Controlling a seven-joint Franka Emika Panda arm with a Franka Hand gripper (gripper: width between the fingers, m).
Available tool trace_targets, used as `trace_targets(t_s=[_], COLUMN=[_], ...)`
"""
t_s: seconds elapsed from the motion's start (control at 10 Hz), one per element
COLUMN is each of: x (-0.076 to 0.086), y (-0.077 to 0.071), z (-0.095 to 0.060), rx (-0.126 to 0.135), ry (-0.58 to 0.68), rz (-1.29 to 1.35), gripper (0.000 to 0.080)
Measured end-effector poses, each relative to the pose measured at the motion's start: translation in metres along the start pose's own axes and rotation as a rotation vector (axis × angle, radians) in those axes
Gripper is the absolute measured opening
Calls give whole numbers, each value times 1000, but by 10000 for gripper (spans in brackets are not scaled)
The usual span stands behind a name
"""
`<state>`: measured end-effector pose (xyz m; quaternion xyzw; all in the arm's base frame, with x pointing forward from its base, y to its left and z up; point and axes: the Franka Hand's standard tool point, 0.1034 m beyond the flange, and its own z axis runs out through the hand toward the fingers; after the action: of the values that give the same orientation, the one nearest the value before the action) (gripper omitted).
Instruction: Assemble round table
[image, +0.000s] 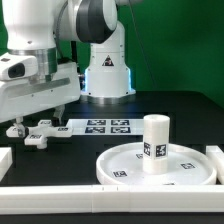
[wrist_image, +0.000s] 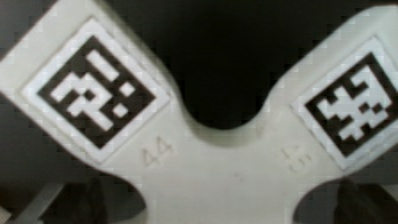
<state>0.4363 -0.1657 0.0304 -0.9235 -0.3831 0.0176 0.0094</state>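
White plastic makes up every part of the round table set. On the black worktop (image: 185, 105), the large rimmed round disc (image: 118, 160) lies flat toward the exterior view's right, and the short white cylinder leg (image: 155, 143) stands upright at about its middle, a small black-and-white tag on its side. The flat white cross-shaped foot (image: 45, 132) lies well apart from them at the exterior view's left, just beside the marker board (image: 108, 126). The arm's claw (image: 20, 127) hangs low over that foot's centre. A straight white border bar (image: 100, 200) runs along the front.

Only the exterior view shows the disc, leg and board. The wrist view is filled by the foot (wrist_image: 199, 165): two of its arms spread in a V, each bearing a square tag, with faint digits printed below. Dark fingertips (wrist_image: 39, 205) show at both sides of the foot's centre, so the claw stands spread wide with nothing gripped; whether the tips touch the foot cannot be told
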Motion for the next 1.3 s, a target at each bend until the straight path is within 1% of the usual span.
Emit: trace_targets(t_s=[0.5,0.6,0.7,1.1,1.2,1.3], x=[-3,-3,-3,-2,-1,3], y=[-2,-2,-2,-2,-1,-4], z=[5,5,5,4,1,-4], rx=[9,9,8,8,7,15], ry=[-6,-6,-6,-5,-3,-1], rz=[2,2,2,2,2,12], gripper=[649,510,445,445,445,445])
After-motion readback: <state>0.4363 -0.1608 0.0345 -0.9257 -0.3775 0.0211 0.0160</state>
